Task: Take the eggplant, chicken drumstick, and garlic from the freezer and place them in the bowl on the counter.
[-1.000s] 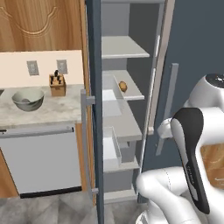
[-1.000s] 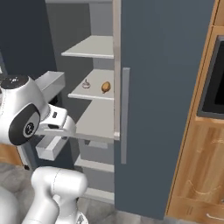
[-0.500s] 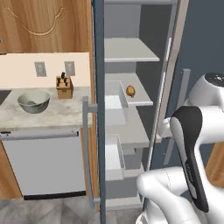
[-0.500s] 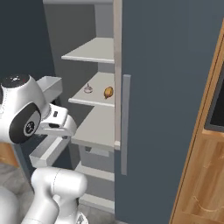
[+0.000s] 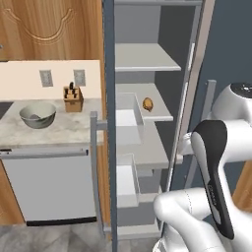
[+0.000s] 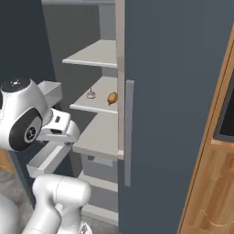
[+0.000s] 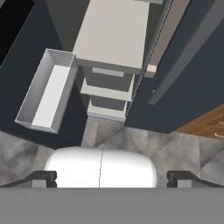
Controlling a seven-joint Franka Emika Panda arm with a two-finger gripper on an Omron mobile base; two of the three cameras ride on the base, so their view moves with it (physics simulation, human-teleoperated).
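The tall dark slate-blue freezer (image 5: 109,98) stands open, its light grey inner shelves bare to both base views. On the middle shelf of the freezer lies the small orange-brown knobbly chicken drumstick (image 5: 147,104), seen also from the right side (image 6: 112,98). Just beside it on that same shelf, further toward the open side of the freezer, sits a small pale lump with a thin stalk (image 6: 91,95), probably the garlic, though it is too small to tell for certain.

To the left of the freezer runs the pale marbled stone table (image 5: 59,129), over wooden cabinets and a grey appliance front. On it rests the round grey-green bowl (image 5: 37,114) with a glossy inside, and near the bowl, closer to the freezer, stands a wooden knife block (image 5: 73,98) against the wall.

The two-finger gripper (image 7: 112,178) looks down past the lower part of the freezer, over a boxy white door bin (image 7: 47,91) and the grey tiled floor. Its jaws stand wide apart, with nothing between them.
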